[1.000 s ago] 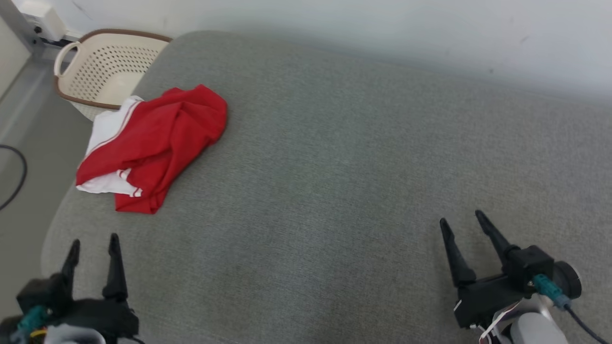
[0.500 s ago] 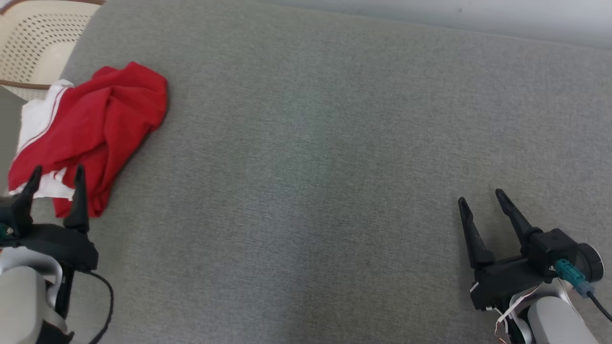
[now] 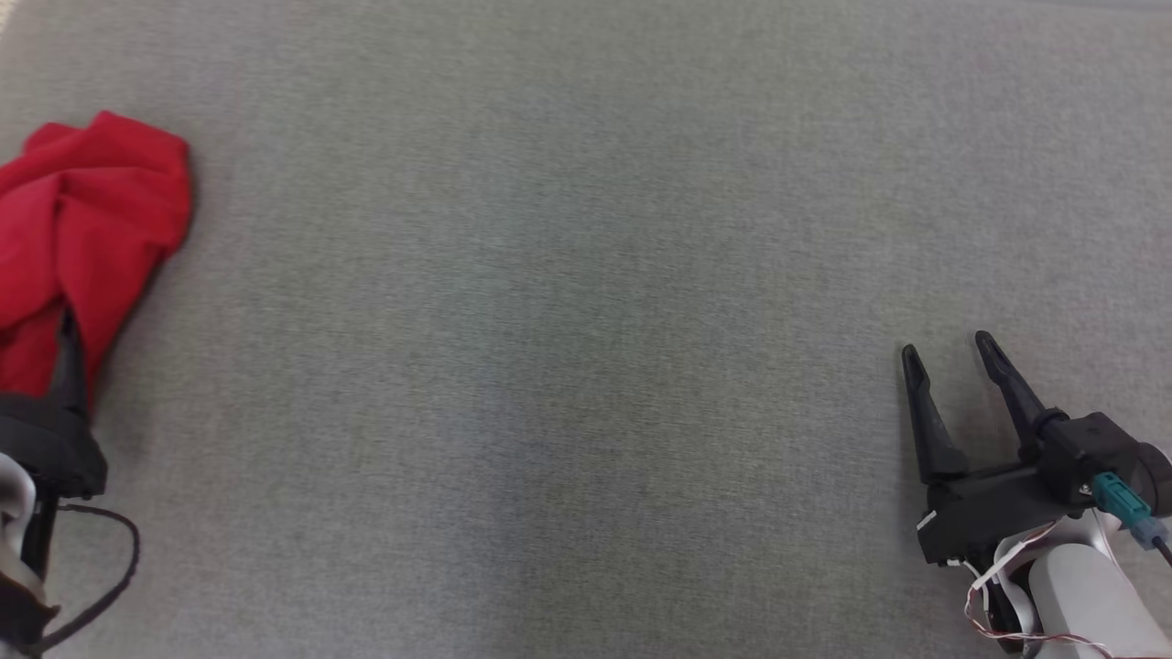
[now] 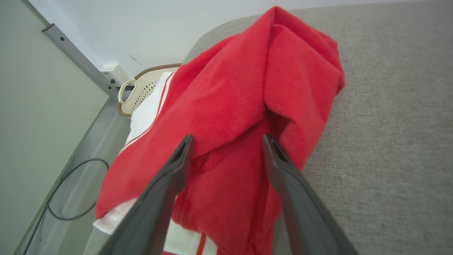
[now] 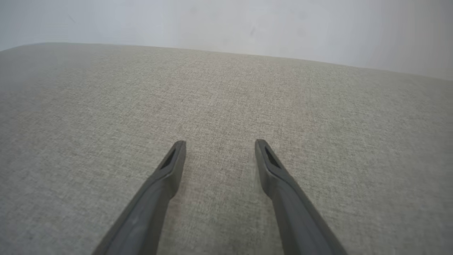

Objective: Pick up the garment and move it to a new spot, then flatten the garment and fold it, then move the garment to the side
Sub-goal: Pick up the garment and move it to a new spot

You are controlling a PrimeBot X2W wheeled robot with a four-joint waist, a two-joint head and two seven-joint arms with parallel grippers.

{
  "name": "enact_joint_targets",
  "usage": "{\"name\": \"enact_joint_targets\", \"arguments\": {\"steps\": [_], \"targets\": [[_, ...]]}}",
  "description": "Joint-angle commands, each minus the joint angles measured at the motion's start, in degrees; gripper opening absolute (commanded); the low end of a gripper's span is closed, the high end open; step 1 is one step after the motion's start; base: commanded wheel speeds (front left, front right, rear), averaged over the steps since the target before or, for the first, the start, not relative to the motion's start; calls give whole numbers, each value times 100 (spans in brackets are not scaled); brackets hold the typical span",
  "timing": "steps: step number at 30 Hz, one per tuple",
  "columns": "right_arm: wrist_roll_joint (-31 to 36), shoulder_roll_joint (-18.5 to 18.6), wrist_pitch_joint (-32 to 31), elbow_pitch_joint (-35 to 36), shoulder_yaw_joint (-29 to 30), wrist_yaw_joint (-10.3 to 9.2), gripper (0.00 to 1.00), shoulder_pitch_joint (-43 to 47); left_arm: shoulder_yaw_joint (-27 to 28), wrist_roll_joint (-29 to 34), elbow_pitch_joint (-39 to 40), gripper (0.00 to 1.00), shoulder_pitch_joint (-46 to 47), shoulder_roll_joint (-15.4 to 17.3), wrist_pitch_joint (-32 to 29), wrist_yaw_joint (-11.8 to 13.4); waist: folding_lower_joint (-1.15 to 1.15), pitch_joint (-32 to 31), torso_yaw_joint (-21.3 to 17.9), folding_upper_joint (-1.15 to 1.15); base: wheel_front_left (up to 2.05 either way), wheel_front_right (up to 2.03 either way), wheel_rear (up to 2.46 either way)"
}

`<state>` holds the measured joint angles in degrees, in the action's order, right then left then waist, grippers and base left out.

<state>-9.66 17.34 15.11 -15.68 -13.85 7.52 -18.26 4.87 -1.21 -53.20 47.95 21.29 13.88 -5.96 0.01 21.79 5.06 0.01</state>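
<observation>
The garment (image 4: pixel 230 88), red with white panels and stripes, lies crumpled at the left end of the grey padded surface (image 3: pixel 586 320). In the head view its red part (image 3: pixel 92 210) sits at the left edge. My left gripper (image 4: pixel 228 141) is open, with its fingertips over the red cloth and a fold of it showing between them. One of its fingers (image 3: pixel 69 361) overlaps the garment's near edge in the head view. My right gripper (image 3: pixel 946 344) is open at the lower right, far from the garment, with bare grey fabric under it (image 5: pixel 220 141).
A cream perforated basket (image 4: pixel 141 90) stands beyond the garment, off the left end of the surface. A black cable (image 4: pixel 70 191) loops on the floor beside it, below a grey rail (image 4: pixel 78 56) and a pale wall (image 5: pixel 226 21).
The head camera has swung right and down, so the garment slid toward the left edge. My left gripper has advanced until its fingers reach over the garment. The right gripper has also moved and come down a little.
</observation>
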Motion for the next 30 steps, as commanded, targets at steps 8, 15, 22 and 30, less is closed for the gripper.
{"name": "enact_joint_targets", "arguments": {"steps": [8,15,22,30], "targets": [[-49,7,2,24,95,-7,100,-64,6,11,-507,100,378,303,37,254,-1,218,-339,-1,0,0,0],[-100,-62,3,36,21,-7,100,-111,44,-76,-1086,90,620,589,68,266,-1,264,-549,-1,0,0,0],[-116,-155,3,-3,70,-7,100,-13,26,-137,-1158,0,767,711,140,157,-1,189,-572,-1,0,0,0],[-168,-395,2,-105,7,-7,100,122,-267,-132,-32,0,680,830,139,-59,-1,-227,-475,-1,0,0,0]]}}
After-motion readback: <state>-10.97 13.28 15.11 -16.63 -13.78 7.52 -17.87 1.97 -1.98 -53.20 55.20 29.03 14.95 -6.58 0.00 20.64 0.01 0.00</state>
